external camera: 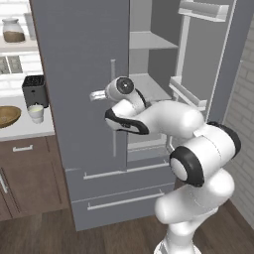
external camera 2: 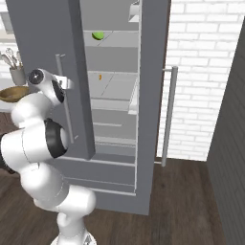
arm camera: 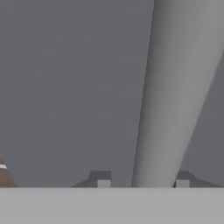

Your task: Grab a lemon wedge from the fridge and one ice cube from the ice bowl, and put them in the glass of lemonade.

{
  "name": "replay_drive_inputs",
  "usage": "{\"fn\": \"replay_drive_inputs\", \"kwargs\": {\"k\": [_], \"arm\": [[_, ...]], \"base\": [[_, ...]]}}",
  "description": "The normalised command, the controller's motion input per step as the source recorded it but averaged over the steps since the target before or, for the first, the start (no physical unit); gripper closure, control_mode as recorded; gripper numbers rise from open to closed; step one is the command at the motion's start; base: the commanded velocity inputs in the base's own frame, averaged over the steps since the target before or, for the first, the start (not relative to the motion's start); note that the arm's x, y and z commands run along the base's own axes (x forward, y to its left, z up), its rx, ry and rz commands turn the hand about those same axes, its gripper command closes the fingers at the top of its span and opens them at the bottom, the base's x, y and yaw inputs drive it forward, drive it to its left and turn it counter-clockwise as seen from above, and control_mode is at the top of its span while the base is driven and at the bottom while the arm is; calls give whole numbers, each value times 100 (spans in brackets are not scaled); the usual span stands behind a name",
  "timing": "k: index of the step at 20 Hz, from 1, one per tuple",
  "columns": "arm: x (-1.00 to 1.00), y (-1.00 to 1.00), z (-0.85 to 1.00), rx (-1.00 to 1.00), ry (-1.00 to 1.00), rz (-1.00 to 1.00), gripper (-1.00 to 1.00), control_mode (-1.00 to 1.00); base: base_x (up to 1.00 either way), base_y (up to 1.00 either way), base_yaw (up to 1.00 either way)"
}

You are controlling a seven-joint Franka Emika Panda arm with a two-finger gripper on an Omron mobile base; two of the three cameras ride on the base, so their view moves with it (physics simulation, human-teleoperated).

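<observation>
Gripper (arm camera: 143,183) sits at the bar handle (arm camera: 170,96) of the fridge's (external camera: 79,74) left door; jaws part open, one tip each side of the bar, contact can't be told. Right door (external camera 2: 153,95) swung open. Inside, tiny yellowish wedge (external camera 2: 100,76) on a middle shelf, at 6 o'clock from a green fruit (external camera 2: 98,35) one shelf up. On the counter at 9 o'clock from the fridge: wooden bowl (external camera: 7,115), small cup (external camera: 35,112) just beside it, dark toaster (external camera: 34,90) behind. Cube too small to tell.
</observation>
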Motion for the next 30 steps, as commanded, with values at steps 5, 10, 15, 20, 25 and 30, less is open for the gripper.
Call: {"fn": "replay_drive_inputs", "kwargs": {"k": [5,10,15,20,25,30], "arm": [[-100,69,35,0,0,13,100,-100],[-100,72,39,0,0,12,100,-100],[-96,60,36,0,-1,6,100,-100],[-99,57,24,0,-9,0,-100,-100],[-92,20,49,0,-12,1,-100,-100],[-98,-21,78,9,-19,0,-100,-100]], "base": [[0,0,0],[0,0,0],[0,0,0],[0,0,0],[0,0,0],[0,0,0]]}}
